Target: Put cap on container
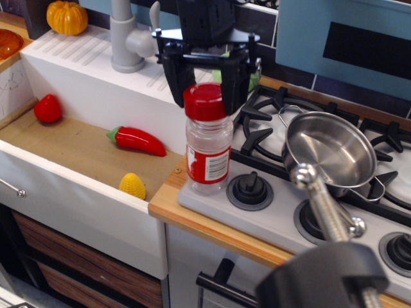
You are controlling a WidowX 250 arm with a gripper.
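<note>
The red cap (pixel 205 101) sits on the neck of the clear spice jar (pixel 209 151), which stands with its red-and-white label at the front left corner of the stove. My black gripper (pixel 205 95) comes down from above, its fingers (pixel 174 83) close on either side of the cap, shut on it. The jar's mouth is hidden under the cap.
A steel saucepan (pixel 331 151) sits on the burner to the right. Stove knobs (pixel 249 189) lie just in front of the jar. In the sink (pixel 70 151) to the left lie a red chili (pixel 136 140), a red strawberry toy (pixel 48 108) and yellow corn (pixel 132 186). A grey faucet (pixel 128 35) stands behind.
</note>
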